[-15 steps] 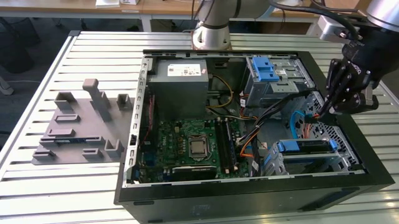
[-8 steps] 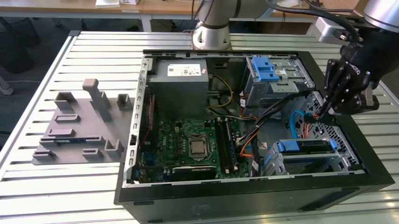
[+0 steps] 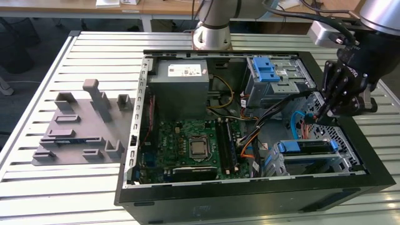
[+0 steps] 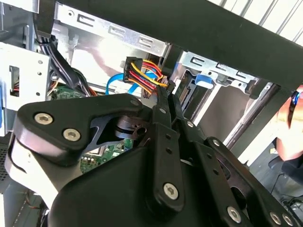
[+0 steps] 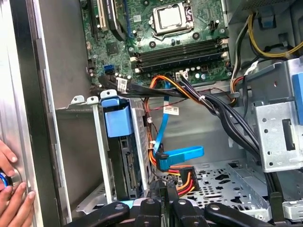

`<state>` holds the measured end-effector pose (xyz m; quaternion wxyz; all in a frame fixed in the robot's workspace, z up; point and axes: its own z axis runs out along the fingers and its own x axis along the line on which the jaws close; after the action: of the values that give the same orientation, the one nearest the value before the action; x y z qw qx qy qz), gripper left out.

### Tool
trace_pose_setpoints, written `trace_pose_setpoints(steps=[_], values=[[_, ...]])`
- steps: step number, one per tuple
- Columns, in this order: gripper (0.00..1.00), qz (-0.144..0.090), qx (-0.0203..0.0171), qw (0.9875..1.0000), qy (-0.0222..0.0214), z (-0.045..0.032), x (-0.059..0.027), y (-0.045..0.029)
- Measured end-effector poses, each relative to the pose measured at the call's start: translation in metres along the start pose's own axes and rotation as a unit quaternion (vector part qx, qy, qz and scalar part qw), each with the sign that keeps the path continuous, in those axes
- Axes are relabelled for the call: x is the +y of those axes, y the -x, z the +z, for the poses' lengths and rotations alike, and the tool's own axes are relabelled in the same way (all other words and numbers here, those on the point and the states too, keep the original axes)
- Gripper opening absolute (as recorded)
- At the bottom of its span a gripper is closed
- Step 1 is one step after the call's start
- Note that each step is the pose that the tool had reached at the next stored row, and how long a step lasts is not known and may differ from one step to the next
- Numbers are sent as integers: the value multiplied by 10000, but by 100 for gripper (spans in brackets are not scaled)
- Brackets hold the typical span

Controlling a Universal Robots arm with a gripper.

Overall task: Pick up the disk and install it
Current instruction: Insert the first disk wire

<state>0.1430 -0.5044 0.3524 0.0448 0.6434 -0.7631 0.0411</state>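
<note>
The disk (image 3: 304, 146) sits in the grey metal drive cage (image 3: 340, 161) at the front of the open computer case, on the exterior view's right. It is dark with a bright blue carrier frame along its edges. In the first wrist view the disk (image 5: 128, 163) stands edge-on inside that cage under a blue tab. My gripper (image 3: 325, 115) hangs inside the case just behind the cage, apart from the disk. Its fingers are shut, tips together (image 4: 164, 94), right against a bundle of red, yellow and black power wires (image 5: 183, 178). I cannot tell whether a wire is pinched.
A blue data cable (image 5: 182, 155) and black cables (image 5: 222, 109) cross the case floor near the fingertips. The motherboard (image 3: 194, 145) fills the case's middle. A grey slotted stand (image 3: 81, 126) lies on the slatted table at the exterior view's left. A person's hand (image 5: 9, 189) shows beyond the case.
</note>
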Motion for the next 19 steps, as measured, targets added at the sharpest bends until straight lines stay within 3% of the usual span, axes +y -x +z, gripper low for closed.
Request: trace_pose_setpoints(steps=[16, 19], values=[[16, -127, -38, 9997, -217, 46, 101, -137], [16, -139, -43, 9996, -236, 47, 114, -147]])
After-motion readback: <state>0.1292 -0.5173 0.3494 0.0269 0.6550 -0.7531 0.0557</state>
